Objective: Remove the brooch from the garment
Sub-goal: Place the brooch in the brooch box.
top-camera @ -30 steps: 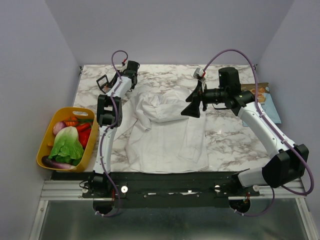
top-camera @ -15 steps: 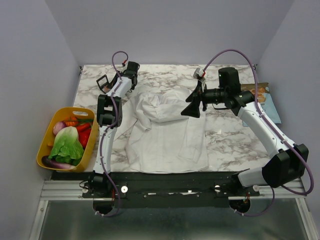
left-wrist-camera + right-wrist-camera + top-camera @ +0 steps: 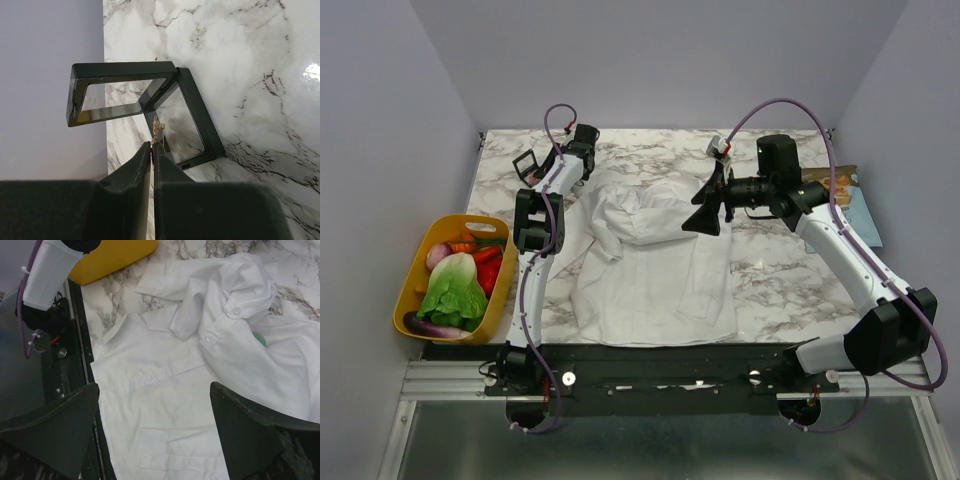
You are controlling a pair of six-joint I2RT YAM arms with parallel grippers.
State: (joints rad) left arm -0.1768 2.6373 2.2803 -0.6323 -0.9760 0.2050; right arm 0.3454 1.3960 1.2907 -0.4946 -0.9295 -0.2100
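The brooch [image 3: 158, 126], a tiny gold piece with a red speck, sticks out from between my left gripper's [image 3: 153, 144] tips, whose jaws are nearly together. It hangs over the clear base of an open black case [image 3: 200, 125] at the table's back left. In the top view the left gripper [image 3: 544, 167] reaches to that case [image 3: 528, 165]. The garment [image 3: 650, 260], a crumpled white shirt, lies mid-table. My right gripper [image 3: 705, 215] hovers wide open above its upper right part, holding nothing. In the right wrist view the shirt [image 3: 165, 405] fills the space between the open fingers [image 3: 155, 410].
A yellow basket [image 3: 410, 290] of vegetables stands on the table at its front left. A small green patch [image 3: 260, 337] peeks from under a shirt fold; I cannot tell what it is. Flat items [image 3: 845, 190] lie at the back right edge. A grey wall runs close behind the case.
None visible in the top view; both arms stay where they were.
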